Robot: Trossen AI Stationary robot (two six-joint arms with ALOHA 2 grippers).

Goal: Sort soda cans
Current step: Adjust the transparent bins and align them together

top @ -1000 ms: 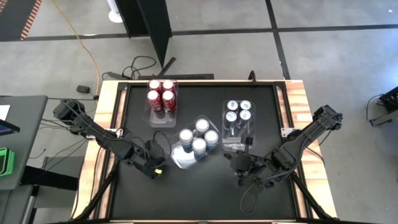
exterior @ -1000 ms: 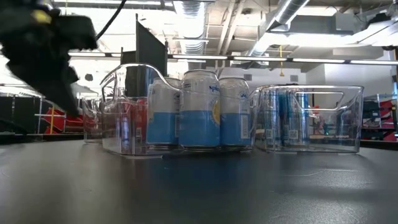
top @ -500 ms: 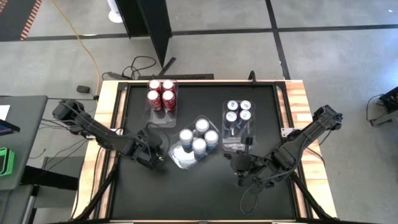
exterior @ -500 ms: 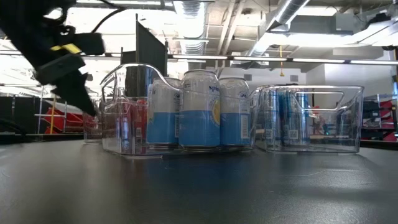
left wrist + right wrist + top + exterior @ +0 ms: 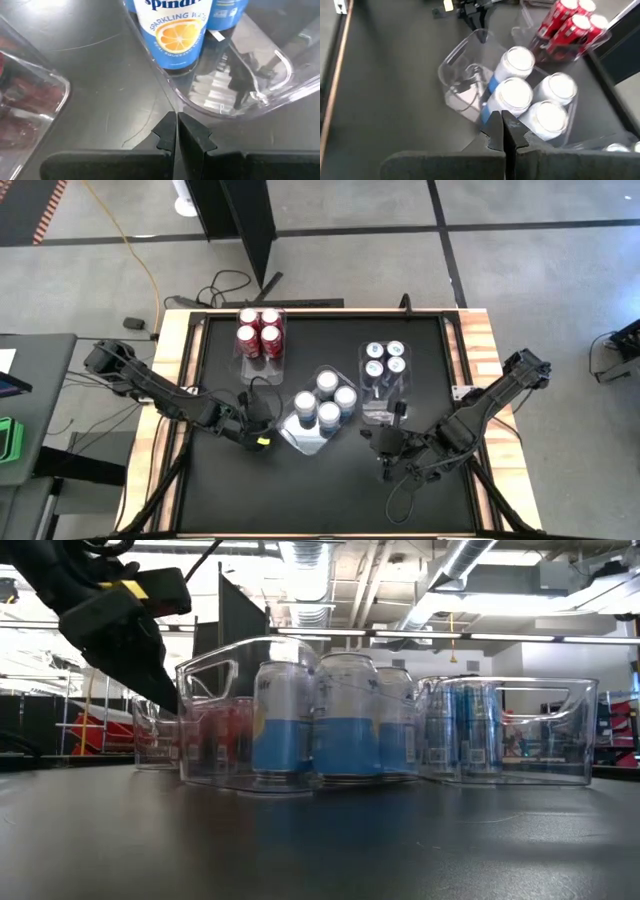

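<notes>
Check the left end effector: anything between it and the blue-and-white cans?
Yes. The clear bin's wall stands between them. The left end effector, shut, is at the bin's outer corner above the table, and the blue-and-white cans stand inside that bin. From that side they can't be reached; from above nothing visible covers them.

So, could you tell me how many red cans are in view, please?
4 red cans, packed two by two in the clear bin at the table's far left; none seems hidden.
</notes>
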